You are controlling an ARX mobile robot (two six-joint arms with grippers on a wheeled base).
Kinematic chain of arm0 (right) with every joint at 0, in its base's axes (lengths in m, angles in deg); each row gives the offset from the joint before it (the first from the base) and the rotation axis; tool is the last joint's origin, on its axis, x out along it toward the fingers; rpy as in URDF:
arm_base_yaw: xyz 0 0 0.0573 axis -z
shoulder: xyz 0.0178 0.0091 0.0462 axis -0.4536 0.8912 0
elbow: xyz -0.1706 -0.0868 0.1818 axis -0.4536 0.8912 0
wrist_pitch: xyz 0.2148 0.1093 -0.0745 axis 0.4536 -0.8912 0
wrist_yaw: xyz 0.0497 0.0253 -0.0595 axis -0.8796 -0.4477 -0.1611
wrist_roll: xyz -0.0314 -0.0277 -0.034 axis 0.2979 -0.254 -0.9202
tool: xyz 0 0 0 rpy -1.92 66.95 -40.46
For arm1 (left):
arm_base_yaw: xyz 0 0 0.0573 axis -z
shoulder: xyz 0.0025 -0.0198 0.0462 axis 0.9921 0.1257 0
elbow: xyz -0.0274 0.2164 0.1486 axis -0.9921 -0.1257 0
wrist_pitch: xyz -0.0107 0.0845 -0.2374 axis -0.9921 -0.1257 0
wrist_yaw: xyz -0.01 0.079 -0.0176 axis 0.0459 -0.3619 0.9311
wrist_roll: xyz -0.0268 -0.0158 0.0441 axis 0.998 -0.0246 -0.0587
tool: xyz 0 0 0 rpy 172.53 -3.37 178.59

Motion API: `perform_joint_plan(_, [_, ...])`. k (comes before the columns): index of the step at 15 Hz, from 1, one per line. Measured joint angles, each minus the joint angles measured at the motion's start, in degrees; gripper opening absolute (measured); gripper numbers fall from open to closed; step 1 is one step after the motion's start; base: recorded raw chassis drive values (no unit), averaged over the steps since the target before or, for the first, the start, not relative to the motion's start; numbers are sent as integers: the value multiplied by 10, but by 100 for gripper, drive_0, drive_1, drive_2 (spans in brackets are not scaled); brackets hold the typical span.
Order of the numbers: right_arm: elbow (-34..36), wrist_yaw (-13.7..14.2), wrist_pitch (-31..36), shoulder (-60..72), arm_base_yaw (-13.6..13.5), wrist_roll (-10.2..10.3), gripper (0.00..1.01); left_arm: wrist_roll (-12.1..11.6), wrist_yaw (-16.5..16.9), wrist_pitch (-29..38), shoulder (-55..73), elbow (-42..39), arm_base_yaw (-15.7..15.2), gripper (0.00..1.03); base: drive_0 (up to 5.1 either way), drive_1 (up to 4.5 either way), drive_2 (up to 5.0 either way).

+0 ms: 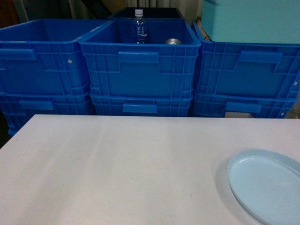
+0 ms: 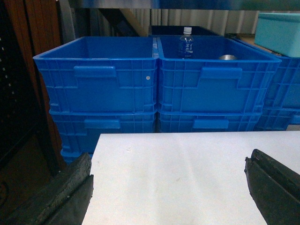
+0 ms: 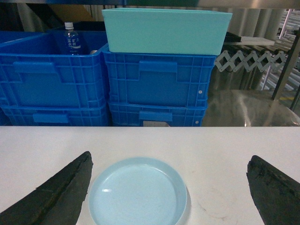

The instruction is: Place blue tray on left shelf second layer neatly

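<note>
the blue tray (image 3: pixel 138 192) is lying flat on the white table (image 1: pixel 117 168), at the near right corner in the head view, w/ its right edge running out of frame. in the right wrist view the right gripper (image 3: pixel 168 187) is hanging just above the table w/ its two dark fingers (image 3: pixel 56 192) spread wide apart, released, gripping nothing; the tray is sitting between them, closer to the left finger, nearly beside its tip, and well apart from the right one. the left gripper (image 2: pixel 168 192) is also standing open over bare table on the left side, fingers wide, holding nothing, tray not showing in that view. table surface is looking matte white, smooth, w/ faint scuffs. past the far edge, dark blue ribbed crates (image 1: pixel 140 65) are sitting stacked two high in a row, w/ molded handles and grid ribs. a clear water bottle (image 1: pixel 139 26) w/ white cap is standing upright inside the middle top crate, next to a small metal can (image 1: pixel 173 41). a teal plain-walled bin (image 3: pixel 166 30) is resting on top of the right crate stack. far right in the right wrist view, shiny steel surfaces and a folding lattice gate (image 3: pixel 248 58) are showing; can't tell if it's the left shelf.
</note>
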Motion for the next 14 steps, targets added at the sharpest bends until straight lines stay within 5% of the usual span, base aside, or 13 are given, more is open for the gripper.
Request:
perform_joint_plan(6, [0,-2,1,3,0,1,98,0,0,0,0,0,0,98,0,0,0])
perform_joint_plan(8, [-38,-90,126,185,13,49,98,0,0,0,0,0,0,98,0,0,0])
perform_joint_plan(9, [-85,-154,195,308,48,80,98,0,0,0,0,0,0,98,0,0,0])
perform_joint_plan(12, [-245,-314,230,642,132,181,98,0,0,0,0,0,0,98,0,0,0])
perform_joint_plan(14, [-272,-335,242,807,147,202,98,0,0,0,0,0,0,98,0,0,0])
